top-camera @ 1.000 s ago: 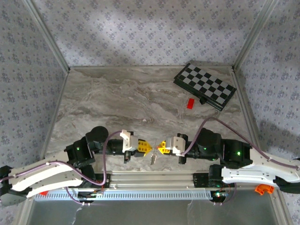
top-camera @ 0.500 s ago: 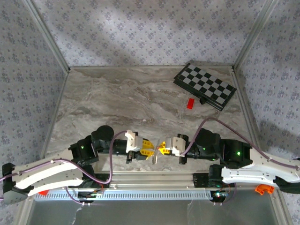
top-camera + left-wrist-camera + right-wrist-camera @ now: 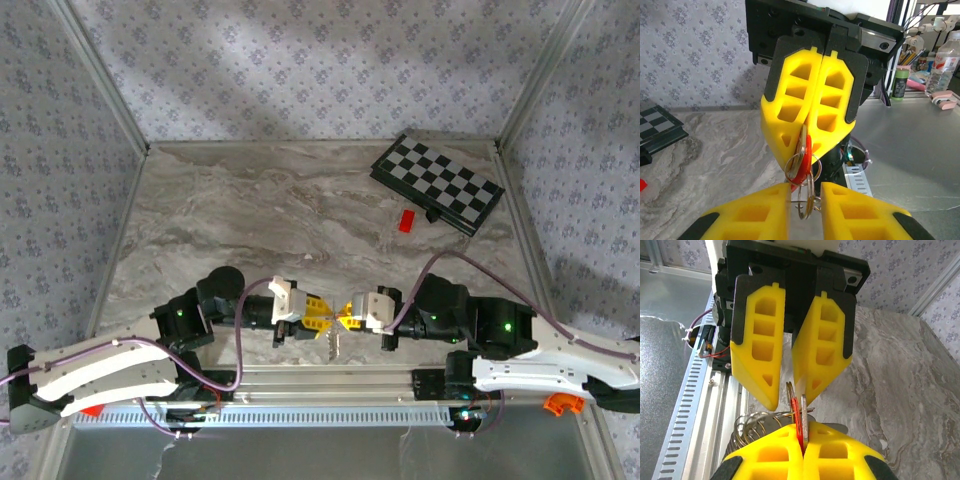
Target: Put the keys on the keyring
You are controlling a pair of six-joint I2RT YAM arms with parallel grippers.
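**Two arms meet over the keys at the table's near edge**

The marbled table [image 3: 250,230] fills the space between patterned walls. The left arm [image 3: 100,365] and right arm [image 3: 540,360] reach inward from the near corners and meet nose to nose at near centre. A chessboard [image 3: 437,184] lies in the far right corner, with a small red block [image 3: 407,220] just beside its near-left edge.

The right end effector [image 3: 346,317] is pressed together, pinching the keys [image 3: 801,147] and a red tab [image 3: 807,152] at its tips, above the table. The left end effector [image 3: 321,320] faces it with its yellow fingers [image 3: 752,215] spread a little.

The keyring [image 3: 805,200] hangs below the pinched keys, in the gap between the left fingers. Whether it touches either finger cannot be told.
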